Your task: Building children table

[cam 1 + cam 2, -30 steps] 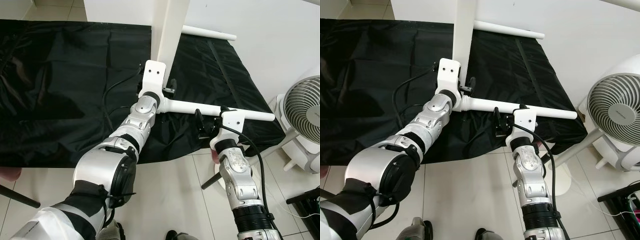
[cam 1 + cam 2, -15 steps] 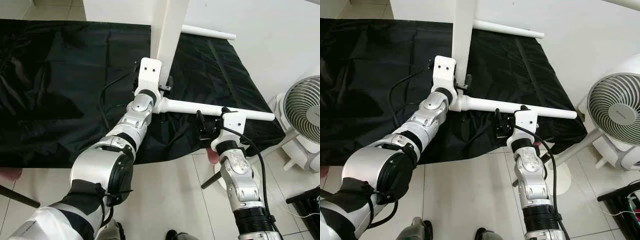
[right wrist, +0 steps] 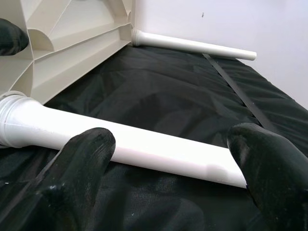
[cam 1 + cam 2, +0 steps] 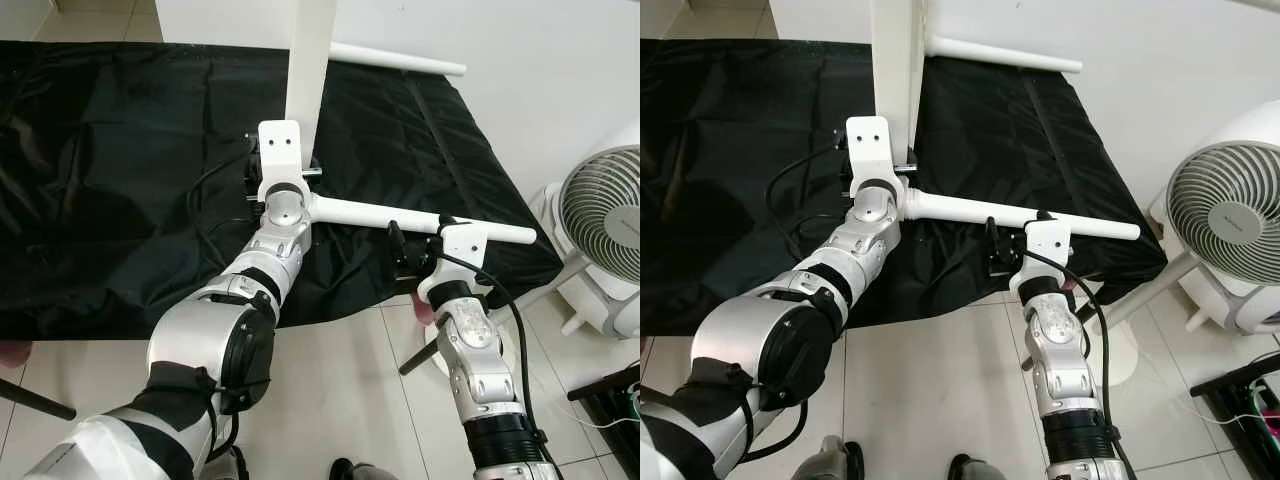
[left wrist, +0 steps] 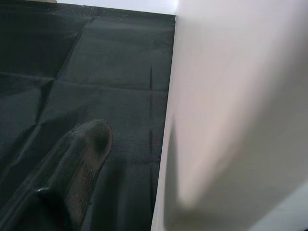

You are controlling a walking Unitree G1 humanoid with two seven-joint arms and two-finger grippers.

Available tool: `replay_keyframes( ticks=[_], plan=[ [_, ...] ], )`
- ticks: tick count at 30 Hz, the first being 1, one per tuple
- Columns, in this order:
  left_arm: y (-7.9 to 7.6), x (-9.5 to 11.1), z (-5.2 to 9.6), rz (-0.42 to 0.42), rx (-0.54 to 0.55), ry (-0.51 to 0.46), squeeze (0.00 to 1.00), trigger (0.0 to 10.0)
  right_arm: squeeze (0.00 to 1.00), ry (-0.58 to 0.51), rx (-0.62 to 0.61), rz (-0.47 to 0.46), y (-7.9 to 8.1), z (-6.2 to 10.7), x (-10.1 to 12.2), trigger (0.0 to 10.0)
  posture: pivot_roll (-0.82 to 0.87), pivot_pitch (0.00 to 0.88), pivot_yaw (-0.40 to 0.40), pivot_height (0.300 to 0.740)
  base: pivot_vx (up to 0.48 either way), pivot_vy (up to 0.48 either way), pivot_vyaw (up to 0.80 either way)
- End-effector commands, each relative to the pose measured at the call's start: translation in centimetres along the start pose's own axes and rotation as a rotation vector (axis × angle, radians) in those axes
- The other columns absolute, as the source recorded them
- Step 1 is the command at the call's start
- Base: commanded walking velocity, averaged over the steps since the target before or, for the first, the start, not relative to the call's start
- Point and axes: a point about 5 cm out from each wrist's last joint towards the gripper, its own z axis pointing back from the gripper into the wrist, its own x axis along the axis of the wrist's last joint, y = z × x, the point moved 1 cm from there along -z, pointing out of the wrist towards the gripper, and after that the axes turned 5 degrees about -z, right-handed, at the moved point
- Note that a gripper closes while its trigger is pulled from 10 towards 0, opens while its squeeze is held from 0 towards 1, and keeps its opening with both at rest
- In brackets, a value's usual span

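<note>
While tabletop panel (image 4: 308, 60) stands on edge on black sheet (image 4: 120, 170), left gripper (image 4: 283, 172) braces it, finger state unclear. Right gripper (image 3: 168, 159) fingers (image 3: 84, 154) spread, fitted leg (image 4: 400, 215) running crosswise just past their tips.

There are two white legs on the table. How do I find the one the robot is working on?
Look at the black cloth with the white tabletop standing on edge. Two legs stick out of the tabletop toward the fan. The near leg is the one, lying crosswise just past the right gripper's fingertips; the far leg lies alone by the wall.
</note>
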Motion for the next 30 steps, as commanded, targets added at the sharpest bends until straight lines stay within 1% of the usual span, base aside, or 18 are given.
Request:
replay_keyframes(
  ticks=[1,5,7,8,9,12,13,18,19,20,21,22,23,24,26,27,28,30],
  plan=[
    [1.3,-0.6,0.1,0.004,0.168,0.032,0.0,10.0,0.0,0.018,-0.006,0.005,-0.2,0.3,-0.3,10.0,-0.03,0.142,-0.046,0.74,0.0,0.0,0.0],
    [1.0,-0.6,0.2,0.007,0.157,0.031,0.0,10.0,0.0,0.018,-0.009,0.007,-0.3,0.4,-0.3,10.0,-0.04,0.141,-0.045,0.74,0.0,0.0,0.0],
    [0.1,-0.5,0.3,0.028,0.1,0.038,0.0,10.0,0.0,0.018,-0.009,0.008,-0.3,0.4,-0.3,10.0,-0.03,0.138,-0.044,0.74,0.0,0.0,0.0],
    [-0.7,-0.3,0.4,0.05,0.049,0.031,0.0,10.0,0.0,0.018,-0.009,0.008,-0.3,0.4,-0.3,10.0,-0.03,0.138,-0.045,0.74,0.0,0.0,0.0],
    [-1.3,-0.1,0.5,0.045,0.011,0.02,0.0,10.0,0.0,0.019,-0.008,0.008,-0.3,0.4,-0.4,10.0,-0.03,0.138,-0.044,0.74,0.0,0.0,0.0],
    [-1.6,0.1,0.6,0.039,-0.01,0.011,0.0,10.0,0.0,0.019,-0.007,0.008,-0.3,0.4,-0.4,10.0,-0.03,0.138,-0.044,0.74,0.0,0.0,0.0],
    [-1.9,0.2,0.6,0.044,-0.033,0.007,0.0,10.0,0.0,0.019,-0.006,0.008,-0.3,0.4,-0.4,10.0,-0.04,0.139,-0.044,0.74,0.0,0.0,0.0],
    [-2.3,0.7,0.6,0.045,-0.074,-0.011,0.0,10.0,0.0,0.018,-0.01,0.01,-0.4,0.4,-0.3,10.0,-0.04,0.15,-0.043,0.74,0.0,0.0,0.0],
    [-2.3,0.8,0.5,0.042,-0.079,-0.016,0.0,10.0,0.0,0.018,-0.011,0.011,-0.5,0.4,-0.3,10.0,-0.04,0.15,-0.043,0.74,0.0,0.0,0.0],
    [-2.6,0.9,0.6,0.031,-0.11,-0.022,0.0,10.0,0.0,0.019,-0.014,0.012,-0.5,0.5,-0.3,10.0,-0.05,0.154,-0.042,0.74,0.0,0.0,0.0],
    [-2.6,0.9,0.6,0.031,-0.11,-0.022,0.0,10.0,0.0,0.019,-0.014,0.012,-0.5,0.5,-0.3,10.0,-0.05,0.154,-0.042,0.74,0.0,0.0,0.0],
    [-3.2,0.9,0.7,-0.001,-0.176,-0.021,0.0,10.0,0.0,0.02,-0.018,0.015,-0.6,0.5,-0.3,10.0,-0.05,0.16,-0.04,0.74,0.0,0.0,0.0],
    [-3.2,0.9,0.7,-0.001,-0.176,-0.021,0.0,10.0,0.0,0.02,-0.018,0.015,-0.6,0.5,-0.3,10.0,-0.05,0.16,-0.04,0.74,0.0,0.0,0.0],
    [-3.5,1.0,0.7,-0.031,-0.205,-0.026,0.0,10.0,0.0,0.02,-0.021,0.018,-0.7,0.6,-0.2,10.0,-0.05,0.16,-0.039,0.74,0.0,0.0,0.0],
    [-4.0,1.2,0.8,-0.013,-0.268,-0.03,0.0,10.0,0.0,0.02,-0.025,0.02,-0.9,0.6,-0.2,10.0,-0.05,0.16,-0.039,0.74,0.0,0.0,0.0],
    [-4.0,1.2,0.8,-0.013,-0.268,-0.03,0.0,10.0,0.0,0.02,-0.025,0.02,-0.9,0.6,-0.2,10.0,-0.05,0.16,-0.039,0.74,0.0,0.0,0.0],
    [-4.3,1.2,0.9,-0.028,-0.3,-0.03,0.0,10.0,0.0,0.022,-0.03,0.019,-1.0,0.7,-0.2,10.0,-0.05,0.163,-0.037,0.74,0.0,0.0,0.0],
    [-4.3,1.1,0.9,-0.032,-0.307,-0.03,0.0,10.0,0.0,0.023,-0.031,0.019,-1.0,0.8,-0.3,10.0,-0.05,0.163,-0.037,0.74,0.0,0.0,0.0]
  ],
)
